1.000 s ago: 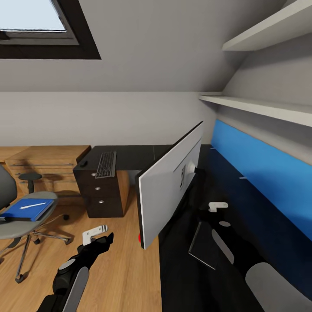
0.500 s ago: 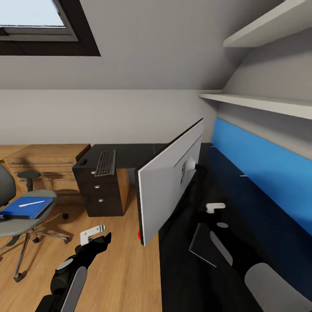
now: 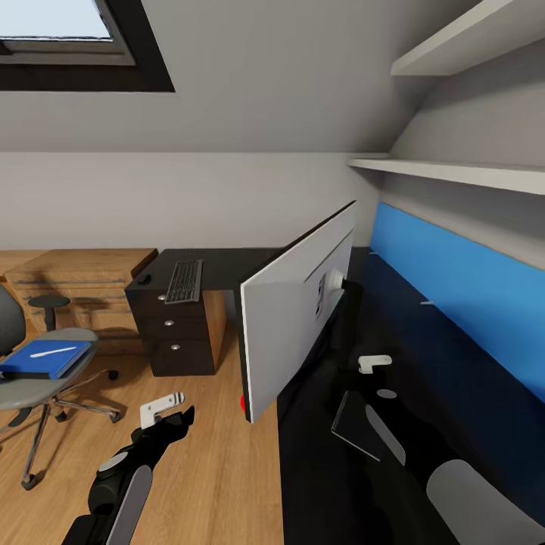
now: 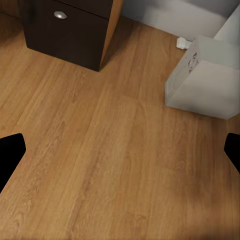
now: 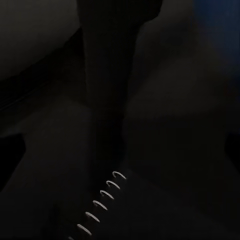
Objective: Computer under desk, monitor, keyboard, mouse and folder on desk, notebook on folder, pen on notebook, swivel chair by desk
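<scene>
The monitor (image 3: 295, 325) stands on the black desk (image 3: 227, 265) with its silvery back towards me and a red light at its lower corner. On the desk's far wing lie the keyboard (image 3: 184, 280) and the mouse (image 3: 144, 279). The grey swivel chair (image 3: 38, 382) at left carries the blue folder (image 3: 38, 359) with the white pen (image 3: 51, 352) on it. The dark notebook (image 3: 354, 424) lies on the desk beside my right arm, and its spiral binding (image 5: 102, 200) is close to that wrist. My right gripper (image 3: 362, 372) blends into the black top. My left gripper (image 3: 184, 415) hangs open over the floor, near the silver-grey computer (image 4: 205, 75).
The black three-drawer unit (image 3: 178, 341) stands under the far wing, with a low oak dresser (image 3: 76, 269) to its left. A blue back panel (image 3: 454, 295) and white shelves (image 3: 454, 175) run along the right wall. Wood floor (image 3: 219, 454) lies between chair and desk.
The whole picture has drifted slightly, so the camera moved. Both arms and the things keep their places.
</scene>
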### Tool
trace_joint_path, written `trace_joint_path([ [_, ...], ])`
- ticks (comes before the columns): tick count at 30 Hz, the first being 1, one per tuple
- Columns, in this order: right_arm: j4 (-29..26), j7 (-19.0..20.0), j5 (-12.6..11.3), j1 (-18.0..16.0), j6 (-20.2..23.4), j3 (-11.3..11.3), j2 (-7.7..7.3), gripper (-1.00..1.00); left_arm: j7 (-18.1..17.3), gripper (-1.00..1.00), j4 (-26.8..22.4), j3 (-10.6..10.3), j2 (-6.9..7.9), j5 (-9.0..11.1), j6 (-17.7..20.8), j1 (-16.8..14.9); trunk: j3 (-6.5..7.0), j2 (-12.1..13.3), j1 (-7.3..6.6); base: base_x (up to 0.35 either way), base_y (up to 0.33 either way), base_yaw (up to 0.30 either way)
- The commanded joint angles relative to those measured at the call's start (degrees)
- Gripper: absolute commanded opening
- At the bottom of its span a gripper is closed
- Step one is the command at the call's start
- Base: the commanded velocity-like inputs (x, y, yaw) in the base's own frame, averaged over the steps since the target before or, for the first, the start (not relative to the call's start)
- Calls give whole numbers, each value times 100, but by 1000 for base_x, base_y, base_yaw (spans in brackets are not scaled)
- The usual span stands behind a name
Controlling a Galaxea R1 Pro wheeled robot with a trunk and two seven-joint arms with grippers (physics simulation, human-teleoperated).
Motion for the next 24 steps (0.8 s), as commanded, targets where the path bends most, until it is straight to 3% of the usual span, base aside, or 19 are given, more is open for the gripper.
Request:
trace_joint_path([
  [1,-8,-58,-48,-6,25,38,-9,100,46,100,-8,0,-2,59,19,-4,-25,-45,23,0,0,0],
  [24,62,-111,-48,-6,43,25,-9,100,46,100,-15,-12,-10,54,9,-4,-438,-968,528,0,0,0],
])
